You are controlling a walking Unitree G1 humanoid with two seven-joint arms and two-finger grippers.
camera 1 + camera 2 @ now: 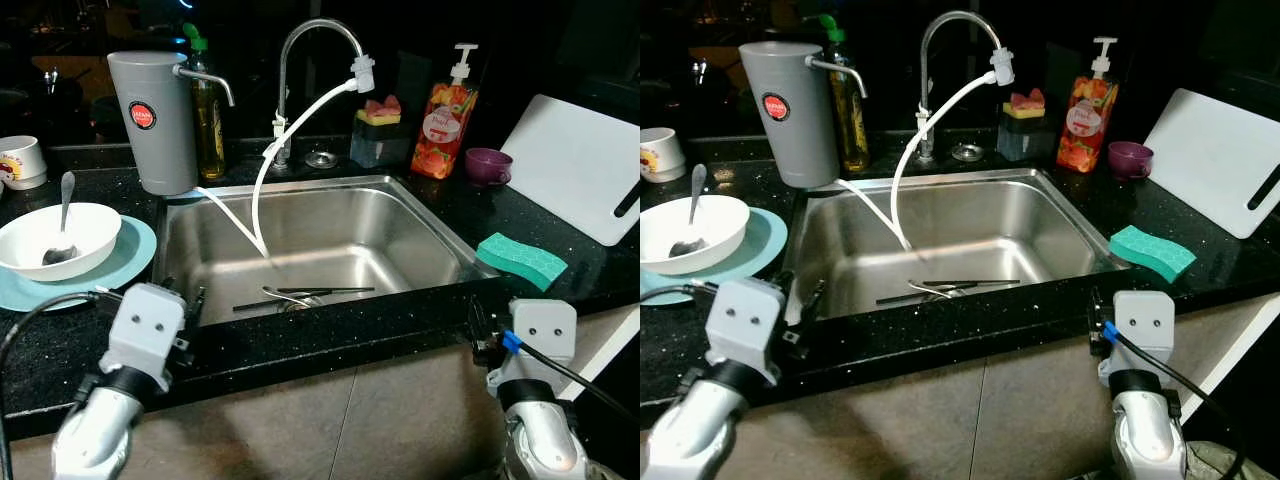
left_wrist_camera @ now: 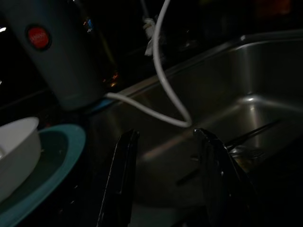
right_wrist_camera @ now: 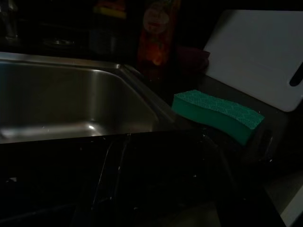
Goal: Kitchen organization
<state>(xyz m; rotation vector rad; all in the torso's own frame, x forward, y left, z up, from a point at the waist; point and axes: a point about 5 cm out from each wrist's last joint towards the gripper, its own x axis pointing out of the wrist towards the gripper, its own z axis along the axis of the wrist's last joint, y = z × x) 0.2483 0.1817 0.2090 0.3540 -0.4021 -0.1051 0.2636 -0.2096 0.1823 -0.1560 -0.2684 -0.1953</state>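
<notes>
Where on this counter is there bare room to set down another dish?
Bare counter runs along the front edge before the sink, and between the green sponge and cutting board. The left is crowded: bowl on teal plate, grey filter jug. Cutlery lies in the sink.

Silver arms, grey boxy wrists with screws, black cables, blue connector
</notes>
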